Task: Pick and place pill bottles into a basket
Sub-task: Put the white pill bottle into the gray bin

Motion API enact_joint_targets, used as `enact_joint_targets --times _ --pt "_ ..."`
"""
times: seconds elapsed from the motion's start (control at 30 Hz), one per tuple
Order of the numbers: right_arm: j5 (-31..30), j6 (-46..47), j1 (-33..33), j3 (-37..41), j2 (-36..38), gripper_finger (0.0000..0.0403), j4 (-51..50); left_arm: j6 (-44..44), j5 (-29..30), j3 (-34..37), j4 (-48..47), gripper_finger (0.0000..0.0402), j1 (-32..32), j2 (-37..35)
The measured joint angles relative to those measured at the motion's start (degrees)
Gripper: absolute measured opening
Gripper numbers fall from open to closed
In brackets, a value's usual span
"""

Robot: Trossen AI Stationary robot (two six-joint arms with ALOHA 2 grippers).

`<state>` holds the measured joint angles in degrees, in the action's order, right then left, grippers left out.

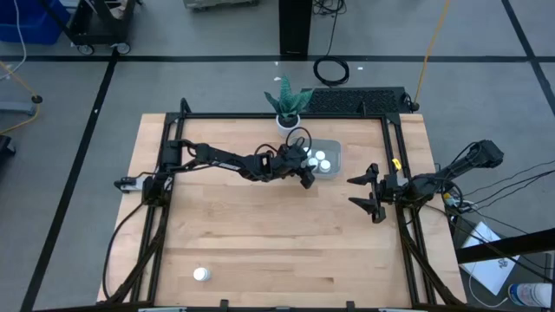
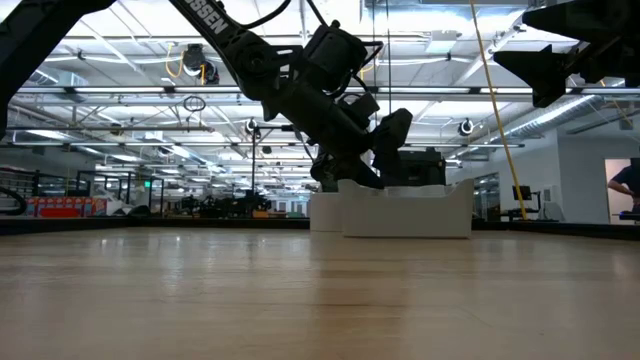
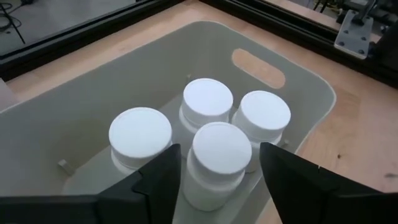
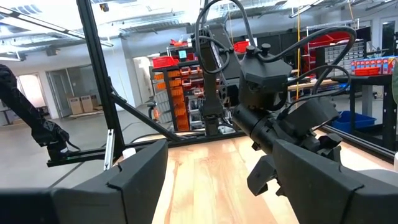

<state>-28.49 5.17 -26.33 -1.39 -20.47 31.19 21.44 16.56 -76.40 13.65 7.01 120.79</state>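
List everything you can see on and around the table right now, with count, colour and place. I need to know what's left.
Pill bottles in the basket: four, white, standing upright close together; one sits between the left gripper's jaws.
Pill bottle on the table: one, white, alone near the front left corner, far from the basket.
Basket: one, pale translucent grey, at the back middle of the table.
Plant pot: one, white with green leaves, at the back edge just behind the basket.
Table: one, light wood, with a black frame around it.
Left gripper: over the basket, jaws open either side of a bottle.
Right gripper: at the table's right side, jaws open, holding nothing.
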Motion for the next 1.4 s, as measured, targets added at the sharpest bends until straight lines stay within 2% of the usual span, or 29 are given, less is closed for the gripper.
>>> enact_joint_targets --times 0.07,0.17,0.37,0.5,0.67,0.83,1.0,1.07,1.17,1.4 --pt "0.00 -0.01 0.00 0.00 0.00 0.0283 0.13 1.78 -0.66 0.03 -0.17 0.0219 0.01 -0.42" --pt "0.00 0.21 0.00 0.00 0.02 0.0285 0.40 5.28 -5.03 0.15 0.12 0.0214 0.07 -1.58" --pt "0.00 0.12 0.00 0.01 0.02 0.0284 1.57 10.22 -10.19 0.09 -2.01 0.0198 -0.04 -7.86" --pt "0.00 -0.04 0.00 0.00 0.02 0.0282 2.20 10.28 -10.37 0.13 -6.72 0.0179 -0.02 -12.58" --pt "0.00 -0.09 0.00 0.01 -0.01 0.0286 3.06 9.95 -10.95 0.06 -18.18 0.0144 -0.90 -19.91" --pt "-0.01 -1.45 0.00 0.02 0.18 0.0284 3.96 9.06 -7.78 0.09 -29.26 0.0119 -4.67 -27.15" --pt "0.33 0.44 0.00 0.00 1.21 0.0283 -1.56 8.93 -4.63 0.07 -34.11 0.0109 -9.78 -32.89" --pt "2.37 1.56 0.00 0.00 2.19 0.0284 -4.11 9.18 -3.32 0.07 -37.15 0.0108 -11.89 -34.89" --pt "6.22 2.28 0.00 0.00 3.43 0.0287 -7.82 9.92 -0.29 -0.02 -39.66 0.0108 -14.83 -36.55" --pt "7.82 2.35 -0.02 0.00 10.63 0.0285 -17.16 16.04 6.04 0.09 -47.91 0.0108 -20.88 -38.42"
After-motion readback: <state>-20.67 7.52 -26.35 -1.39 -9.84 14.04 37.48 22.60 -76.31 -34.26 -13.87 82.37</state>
